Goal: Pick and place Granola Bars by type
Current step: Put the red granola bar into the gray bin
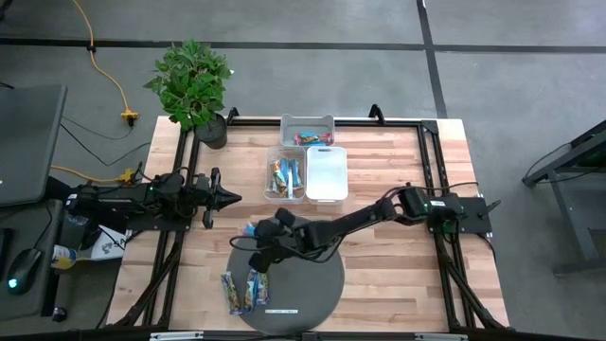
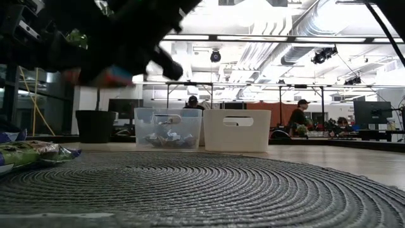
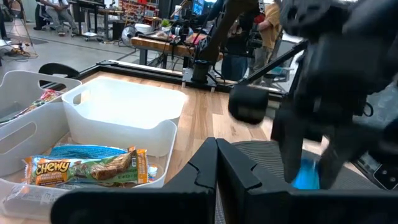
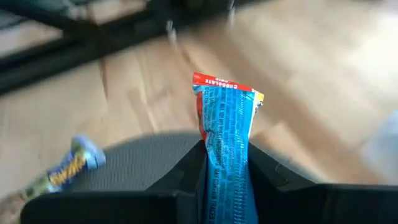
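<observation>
The right gripper [image 4: 225, 180] hangs above the upper-left edge of the round woven mat [image 1: 317, 284], its two fingers [image 4: 186, 177] pinched on the lower part of a blue granola bar [image 4: 225, 137] that stands upright between them, red-edged end clear above the tips (wrapper text unreadable). Three more granola bars [image 1: 241, 290] lie side by side at the mat's left rim. Further bars [image 1: 287, 177] fill the clear bin [image 1: 268, 180], touching the white bin [image 1: 327, 173]. The left gripper [image 3: 216, 163], fingers pressed together and empty, waits left of the bins.
</observation>
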### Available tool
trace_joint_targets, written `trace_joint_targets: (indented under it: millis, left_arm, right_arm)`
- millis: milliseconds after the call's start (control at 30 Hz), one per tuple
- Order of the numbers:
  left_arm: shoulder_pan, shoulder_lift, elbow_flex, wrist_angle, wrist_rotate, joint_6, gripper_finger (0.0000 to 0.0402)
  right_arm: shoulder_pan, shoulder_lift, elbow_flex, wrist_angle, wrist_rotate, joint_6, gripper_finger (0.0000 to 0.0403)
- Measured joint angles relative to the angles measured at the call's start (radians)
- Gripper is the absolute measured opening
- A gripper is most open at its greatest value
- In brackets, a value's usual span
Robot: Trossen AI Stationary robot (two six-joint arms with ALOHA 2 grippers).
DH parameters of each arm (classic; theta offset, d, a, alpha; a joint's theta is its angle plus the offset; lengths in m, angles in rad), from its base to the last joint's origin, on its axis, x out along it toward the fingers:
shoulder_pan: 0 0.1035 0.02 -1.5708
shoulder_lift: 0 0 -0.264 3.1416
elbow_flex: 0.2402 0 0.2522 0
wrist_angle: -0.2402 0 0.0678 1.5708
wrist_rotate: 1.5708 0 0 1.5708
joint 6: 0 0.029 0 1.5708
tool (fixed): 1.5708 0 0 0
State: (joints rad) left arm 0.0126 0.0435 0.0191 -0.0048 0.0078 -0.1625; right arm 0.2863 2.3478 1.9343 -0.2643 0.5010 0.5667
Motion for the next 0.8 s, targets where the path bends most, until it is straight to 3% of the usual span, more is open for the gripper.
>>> trace_joint_targets:
  millis: [567, 800]
  left_arm:
    - [0.000, 0.000, 0.000, 0.000, 0.000, 0.000, 0.0000]
    - [0.000, 0.000, 0.000, 0.000, 0.000, 0.000, 0.0000]
  right_arm:
    - [-0.017, -0.170, 0.002, 0.120, 0.373, -0.107, 0.0062]
    - [-0.034, -0.176, 0.002, 0.260, 0.434, -0.160, 0.0062]
